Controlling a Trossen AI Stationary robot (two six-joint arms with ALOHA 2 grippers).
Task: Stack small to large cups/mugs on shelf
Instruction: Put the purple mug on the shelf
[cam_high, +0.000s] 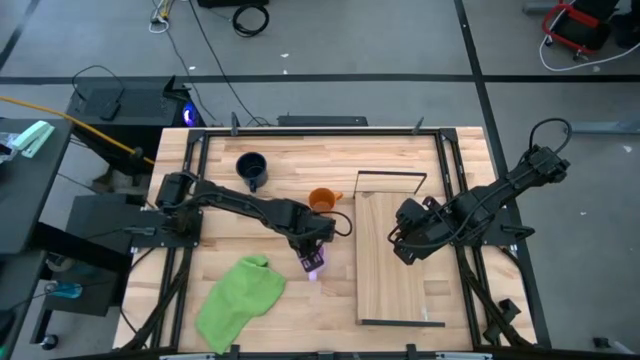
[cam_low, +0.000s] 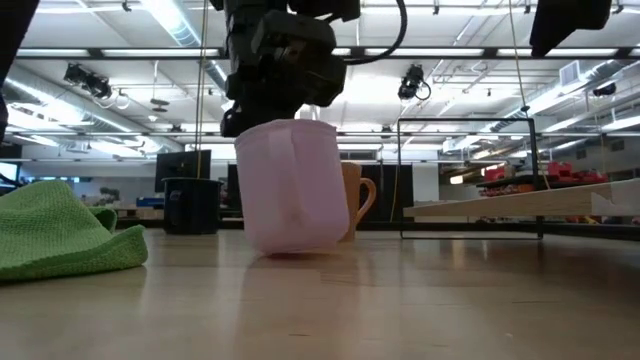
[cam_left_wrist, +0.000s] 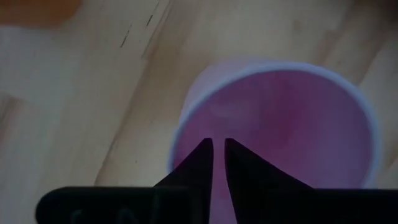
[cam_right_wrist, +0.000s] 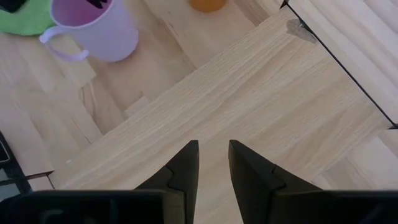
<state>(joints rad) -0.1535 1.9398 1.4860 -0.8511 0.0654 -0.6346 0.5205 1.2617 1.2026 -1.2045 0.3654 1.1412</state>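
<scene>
High view: you see the left claw (cam_high: 313, 262) over the middle of the table (cam_high: 220, 240), on the light purple mug (cam_high: 315, 270). The orange mug (cam_high: 322, 200) stands just behind it; the black mug (cam_high: 250, 168) stands farther back toward the left. The green cloth (cam_high: 238, 300) lies near the table's front. The shelf (cam_high: 395, 290) lies along the right side, with the right claw (cam_high: 402, 243) above it.

Low view: you see the light purple mug (cam_low: 293, 186) tilted, its base partly off the table (cam_low: 320, 300), with the left claw (cam_low: 285, 60) at its rim from above. The orange mug (cam_low: 357, 198) shows behind it, the black mug (cam_low: 190, 205) farther back, the green cloth (cam_low: 60, 240) at the left, the shelf (cam_low: 520, 205) at the right.

Left wrist view: the left claw (cam_left_wrist: 218, 163) is over the opening of the light purple mug (cam_left_wrist: 292, 118); no wall shows between the fingers.

Right wrist view: the right claw (cam_right_wrist: 213, 163) hangs spread over the shelf (cam_right_wrist: 249, 106), holding nothing. The light purple mug (cam_right_wrist: 99, 28) stands off the shelf.
</scene>
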